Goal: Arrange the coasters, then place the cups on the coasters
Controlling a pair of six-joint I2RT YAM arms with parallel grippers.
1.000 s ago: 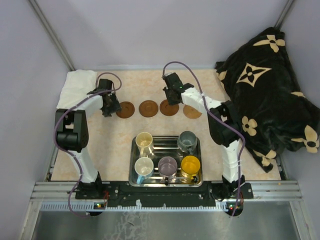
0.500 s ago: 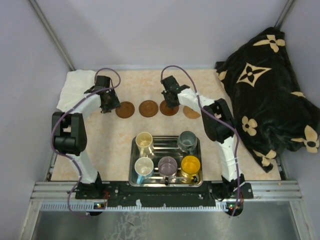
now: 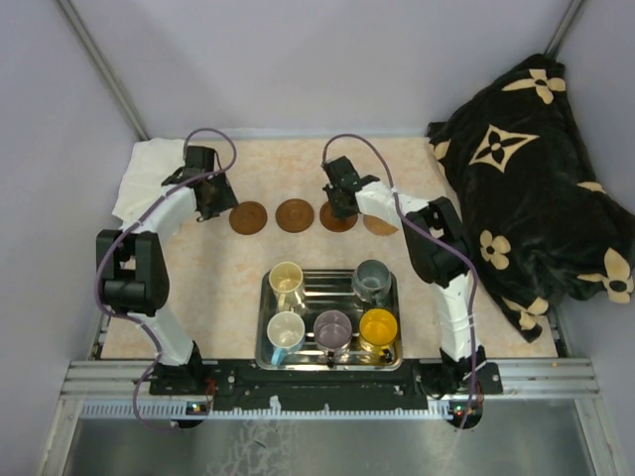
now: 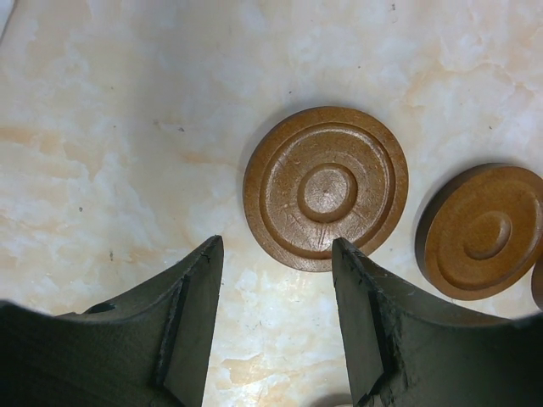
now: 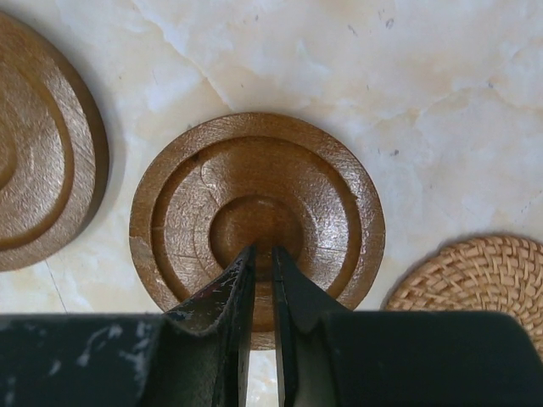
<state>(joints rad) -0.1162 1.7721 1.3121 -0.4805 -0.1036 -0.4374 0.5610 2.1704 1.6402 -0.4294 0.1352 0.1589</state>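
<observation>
Five cups (image 3: pixel 378 325) sit in the tray (image 3: pixel 266 349); left tool (image 4: pixel 276 246) spread beside coasters (image 4: pixel 327 186), right tool (image 5: pixel 263 252) pressed together.

Three brown wooden coasters (image 3: pixel 295 215) and one woven tan coaster (image 3: pixel 382 226) lay flat in a row; five cups (image 3: pixel 332 327) stood upright together in the tray (image 3: pixel 327 287).

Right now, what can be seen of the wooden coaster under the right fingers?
The coaster is a round brown disc, seemingly wood, with a raised rim, a ring groove and a round centre, lightly scratched. It lies flat on the marbled table, apart from the woven coaster. The right fingers, nearly shut, hang over it; contact is unclear.
</observation>
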